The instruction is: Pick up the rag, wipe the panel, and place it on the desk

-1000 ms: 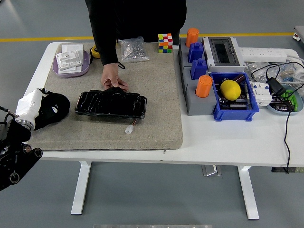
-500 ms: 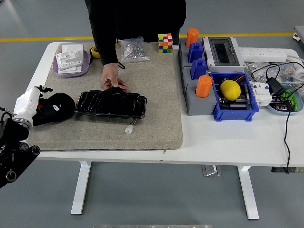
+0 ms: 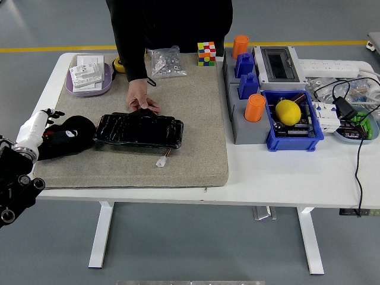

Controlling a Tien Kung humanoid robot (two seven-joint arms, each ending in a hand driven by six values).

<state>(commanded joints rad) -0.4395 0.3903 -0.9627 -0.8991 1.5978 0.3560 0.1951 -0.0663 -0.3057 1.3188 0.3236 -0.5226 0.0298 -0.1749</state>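
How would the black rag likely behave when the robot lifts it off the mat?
The black rag lies bunched in a soft heap, so it is probably floppy and would sag. It looks like light cloth, unlikely to roll or break.

Robot's left arm (image 3: 15,193) — black housing, round silver screw heads, white forearm cover; left hand (image 3: 50,127) black-fingered. Person (image 3: 169,27) — black long-sleeved top.

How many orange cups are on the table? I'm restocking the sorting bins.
2. One orange cup stands at the far end of the grey holder, beside the coloured cube. The other orange cup stands at its near end, left of the blue bin. More could be hidden.
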